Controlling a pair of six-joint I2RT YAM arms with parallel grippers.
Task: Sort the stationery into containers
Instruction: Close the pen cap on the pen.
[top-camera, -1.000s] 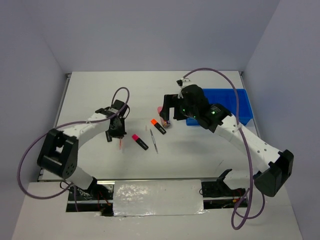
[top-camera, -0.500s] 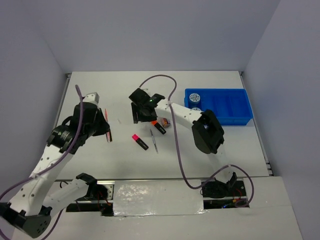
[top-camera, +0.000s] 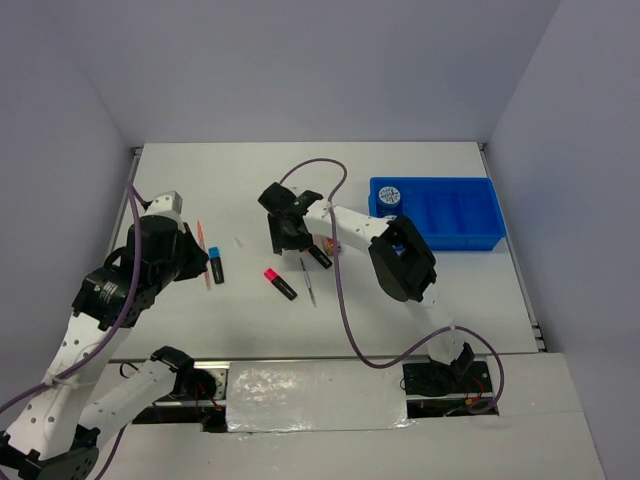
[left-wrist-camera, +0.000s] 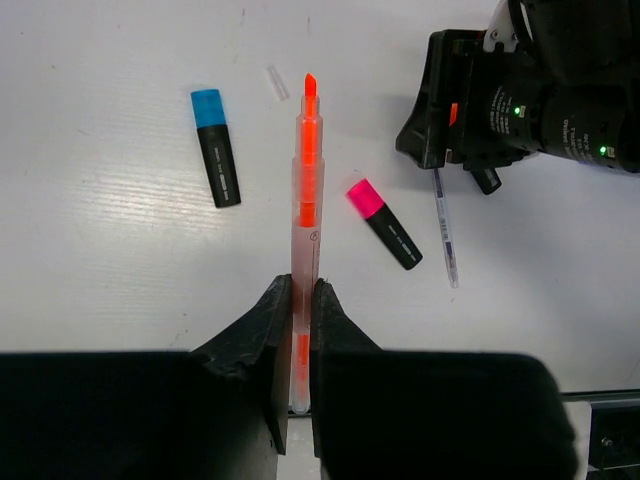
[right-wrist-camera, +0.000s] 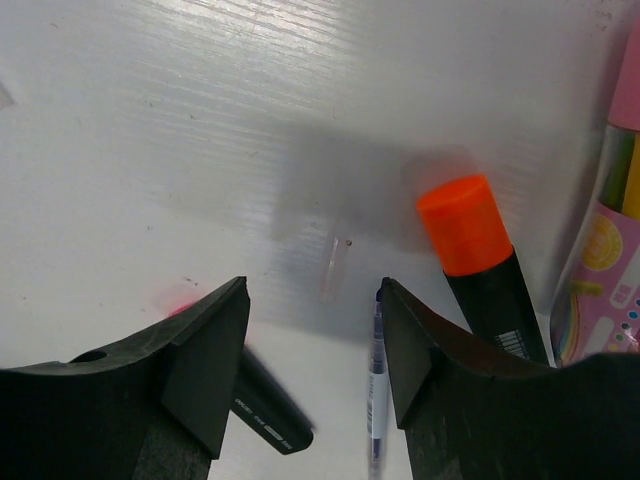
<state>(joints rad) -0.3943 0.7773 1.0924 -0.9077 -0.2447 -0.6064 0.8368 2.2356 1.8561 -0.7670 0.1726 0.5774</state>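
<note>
My left gripper (left-wrist-camera: 299, 300) is shut on a thin orange-pink pen (left-wrist-camera: 307, 180) and holds it above the table at the left (top-camera: 203, 255). A blue-capped highlighter (left-wrist-camera: 215, 147) lies just beside it (top-camera: 216, 268). My right gripper (right-wrist-camera: 315, 330) is open and empty, low over the table's middle (top-camera: 290, 235). The grey pen (right-wrist-camera: 377, 400) lies by its right finger. The orange-capped highlighter (right-wrist-camera: 480, 260) is to its right and the pink-capped highlighter (top-camera: 280, 283) to its left. The pink-capped tube (right-wrist-camera: 610, 250) lies at the right edge. The blue tray (top-camera: 455, 235) holds two round tubs (top-camera: 390, 195).
A small clear cap (top-camera: 238, 241) lies between the two grippers. Another clear sliver (right-wrist-camera: 332, 268) lies ahead of my right fingers. Side walls close in the table left and right. The right arm's purple cable loops over the middle.
My right gripper has moved from near the tray leftward over the highlighters. My left arm has shifted with the pen in it, and the blue-capped highlighter now shows beside it.
</note>
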